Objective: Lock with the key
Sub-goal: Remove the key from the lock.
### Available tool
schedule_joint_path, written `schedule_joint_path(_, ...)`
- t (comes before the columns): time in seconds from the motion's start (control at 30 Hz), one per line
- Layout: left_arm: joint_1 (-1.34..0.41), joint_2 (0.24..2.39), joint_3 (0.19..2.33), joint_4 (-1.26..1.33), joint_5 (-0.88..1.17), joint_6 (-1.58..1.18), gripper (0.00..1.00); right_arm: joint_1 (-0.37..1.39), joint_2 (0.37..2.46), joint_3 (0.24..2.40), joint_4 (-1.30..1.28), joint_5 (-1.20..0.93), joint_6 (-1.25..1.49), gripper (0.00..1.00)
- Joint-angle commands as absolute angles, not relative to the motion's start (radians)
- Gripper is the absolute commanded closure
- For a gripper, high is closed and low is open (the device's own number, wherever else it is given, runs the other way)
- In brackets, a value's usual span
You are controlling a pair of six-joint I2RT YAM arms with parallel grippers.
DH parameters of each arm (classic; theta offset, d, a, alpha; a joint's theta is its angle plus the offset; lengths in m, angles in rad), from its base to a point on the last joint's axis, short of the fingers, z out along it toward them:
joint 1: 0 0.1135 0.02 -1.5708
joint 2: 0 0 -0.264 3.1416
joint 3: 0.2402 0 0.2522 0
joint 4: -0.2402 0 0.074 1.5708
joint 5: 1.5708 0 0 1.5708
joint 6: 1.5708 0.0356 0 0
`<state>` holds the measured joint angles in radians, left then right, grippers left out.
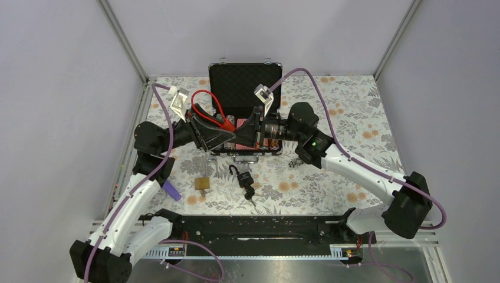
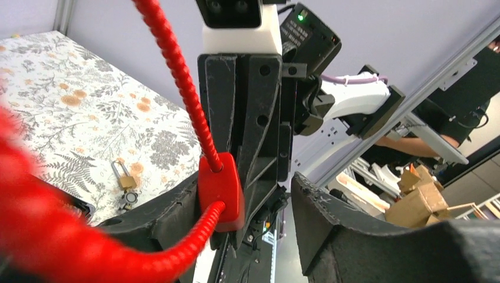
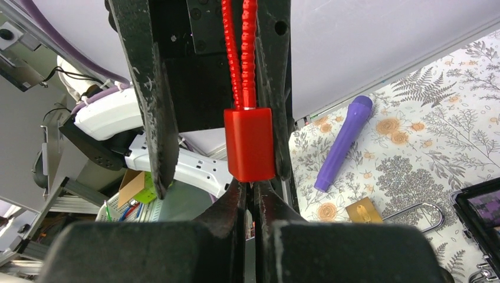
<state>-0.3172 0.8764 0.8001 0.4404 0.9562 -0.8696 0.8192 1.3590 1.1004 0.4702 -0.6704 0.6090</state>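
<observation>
Above the open case [image 1: 244, 79], the two tools meet tip to tip. Left tool [image 3: 223, 177]: fingers apart, with the red lock [image 3: 249, 143] between them, its body touching one finger only and its cable [image 3: 239, 53] passing between the fingers. Right tool [image 3: 255, 191]: fingers together just under the lock body; what they pinch, if anything, is hidden. In front of the case, on the surface [image 1: 354, 118], lie a brass padlock [image 1: 202, 183] and a black padlock [image 1: 244, 177].
</observation>
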Motion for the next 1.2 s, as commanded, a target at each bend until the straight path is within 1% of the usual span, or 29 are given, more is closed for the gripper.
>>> schedule_joint_path(0.0,-0.321,0.853,0.791,0.578,0.865,-0.954,0.47,0.824,1.347,1.1,0.565,-0.649,0.623,1.0)
schedule_joint_path(0.07,-0.321,0.856,0.782,0.602,0.857,-0.978,0.49,0.824,1.349,1.098,0.566,-0.646,0.625,1.0)
schedule_joint_path(0.2,-0.321,0.859,0.772,0.604,0.853,-0.985,0.6,0.824,1.353,1.098,0.57,-0.644,0.629,1.0)
schedule_joint_path(0.27,-0.321,0.861,0.772,0.596,0.851,-0.984,0.69,0.824,1.356,1.1,0.569,-0.648,0.628,1.0)
schedule_joint_path(0.37,-0.321,0.863,0.776,0.579,0.85,-0.976,0.84,0.823,1.357,1.097,0.567,-0.649,0.628,1.0)
schedule_joint_path(0.43,-0.32,0.864,0.779,0.572,0.85,-0.969,0.97,0.824,1.358,1.095,0.562,-0.653,0.627,1.0)
schedule_joint_path(0.47,-0.321,0.865,0.781,0.572,0.851,-0.966,1.0,0.824,1.358,1.095,0.555,-0.659,0.624,1.0)
schedule_joint_path(0.57,-0.321,0.866,0.801,0.548,0.862,-0.939,1.0,0.823,1.354,1.115,0.48,-0.748,0.572,1.0)
schedule_joint_path(0.63,-0.321,0.865,0.841,0.462,0.871,-0.882,1.0,0.824,1.335,1.156,0.3,-0.811,0.462,1.0)
schedule_joint_path(0.73,-0.321,0.858,0.912,0.296,0.867,-0.756,1.0,0.813,1.309,1.213,0.028,-0.845,0.266,1.0)
schedule_joint_path(0.83,-0.319,0.86,0.964,0.193,0.854,-0.663,1.0,0.795,1.307,1.252,-0.152,-0.915,0.193,1.0)
schedule_joint_path(0.9,-0.319,0.856,0.985,0.166,0.85,-0.622,1.0,0.795,1.304,1.268,-0.247,-0.912,0.128,1.0)
schedule_joint_path(0.97,-0.319,0.85,1.0,0.139,0.837,-0.589,1.0,0.795,1.296,1.271,-0.304,-0.892,0.078,1.0)
schedule_joint_path(1.07,-0.319,0.855,1.009,0.132,0.847,-0.582,1.0,0.795,1.287,1.271,-0.307,-0.864,0.085,1.0)
schedule_joint_path(1.17,-0.319,0.864,1.008,0.102,0.833,-0.567,1.0,0.791,1.274,1.264,-0.31,-0.758,0.11,1.0)
